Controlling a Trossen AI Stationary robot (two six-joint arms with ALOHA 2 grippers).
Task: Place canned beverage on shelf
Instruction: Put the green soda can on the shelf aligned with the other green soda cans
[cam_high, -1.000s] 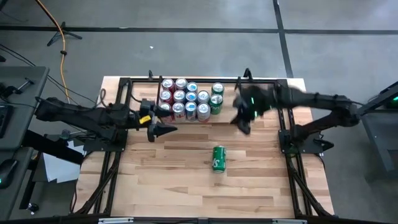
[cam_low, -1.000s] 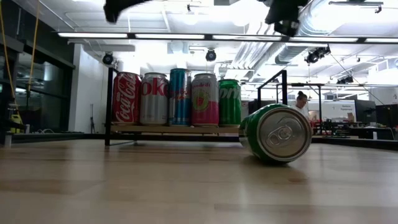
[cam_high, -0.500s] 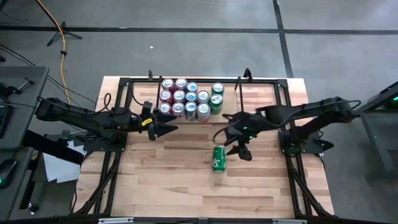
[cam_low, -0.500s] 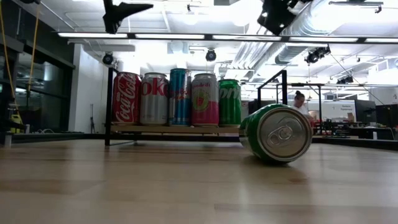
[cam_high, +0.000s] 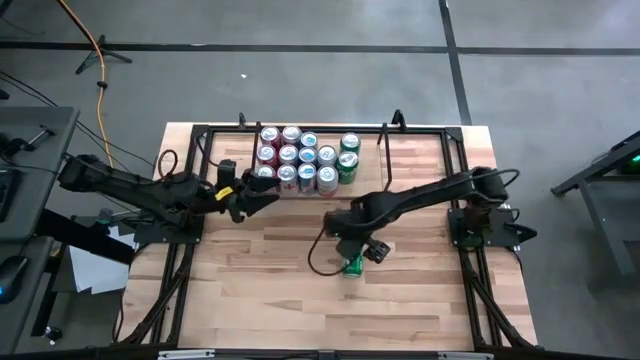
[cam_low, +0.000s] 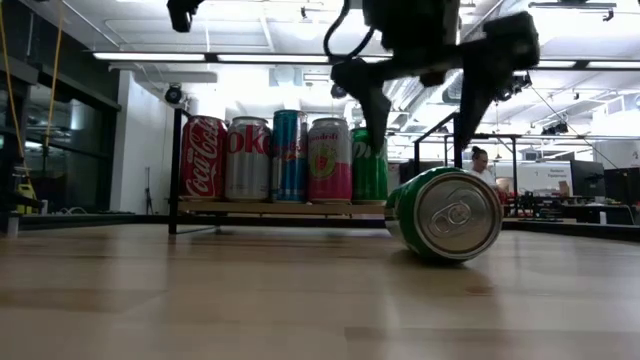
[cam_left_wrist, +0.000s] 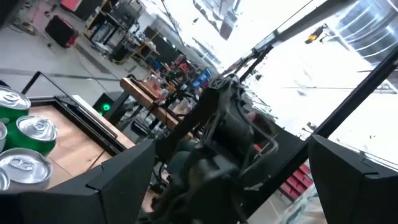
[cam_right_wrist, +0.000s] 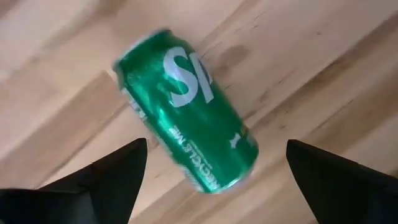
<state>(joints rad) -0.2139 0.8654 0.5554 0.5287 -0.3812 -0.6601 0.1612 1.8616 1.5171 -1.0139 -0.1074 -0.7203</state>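
Observation:
A green canned beverage (cam_right_wrist: 186, 137) lies on its side on the wooden table (cam_high: 250, 290), its end facing the near edge (cam_low: 445, 215). My right gripper (cam_low: 420, 145) hangs open just above it with a finger on either side, touching nothing, and hides most of the can in the high view (cam_high: 352, 247). The shelf (cam_low: 280, 208) stands at the far middle (cam_high: 383, 150) and holds several upright cans (cam_high: 300, 160). My left gripper (cam_high: 265, 197) waits open, raised, by the shelf's front left corner.
A black frame (cam_high: 455, 190) edges the table on both sides and at the back. Bare wood lies in front of the lying can, toward the near edge. A person (cam_low: 485, 160) stands far behind the table.
My right gripper has swung from beside the shelf's right end toward the near edge and the table's left. It has come down over the lying green can and has opened on the way. The can has stayed where it was. My left gripper has only turned a little in place.

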